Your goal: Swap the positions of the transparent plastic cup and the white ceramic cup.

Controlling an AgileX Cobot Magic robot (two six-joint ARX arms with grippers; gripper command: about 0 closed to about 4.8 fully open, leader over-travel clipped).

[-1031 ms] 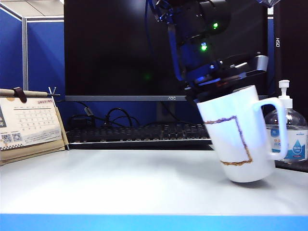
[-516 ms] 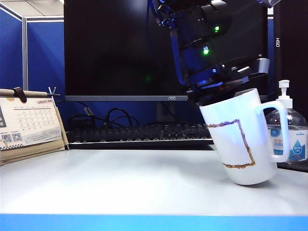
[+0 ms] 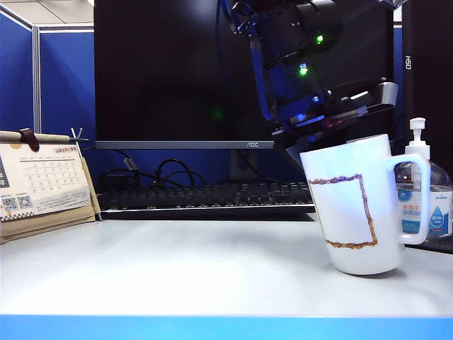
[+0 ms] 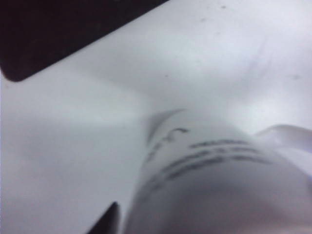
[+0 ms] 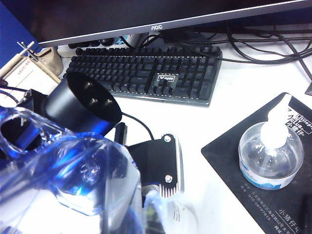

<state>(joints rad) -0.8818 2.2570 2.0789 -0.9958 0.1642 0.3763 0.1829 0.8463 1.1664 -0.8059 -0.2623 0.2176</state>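
The white ceramic cup (image 3: 357, 209) stands tilted on the white table at the right, handle toward the pump bottle. My left gripper (image 3: 327, 136) hangs just over its rim, and the cup's wall (image 4: 209, 180) fills the left wrist view. One dark fingertip (image 4: 109, 220) stands a sliver off that wall, so the jaws are open around the rim. The transparent plastic cup (image 5: 73, 170), clear with a blue tint, fills the near part of the right wrist view. My right gripper (image 5: 141, 214) is shut on it, up in the air above the white cup (image 5: 180, 219).
A black keyboard (image 3: 205, 195) and a dark monitor (image 3: 177, 71) stand behind the work area. A desk calendar (image 3: 42, 180) is at the far left. A clear pump bottle (image 3: 425, 205) on a black mat (image 5: 229, 151) stands close behind the mug's handle.
The white ceramic cup became less tilted but still leans on the table, a little further right. The left gripper stayed over the rim and loosened its hold.
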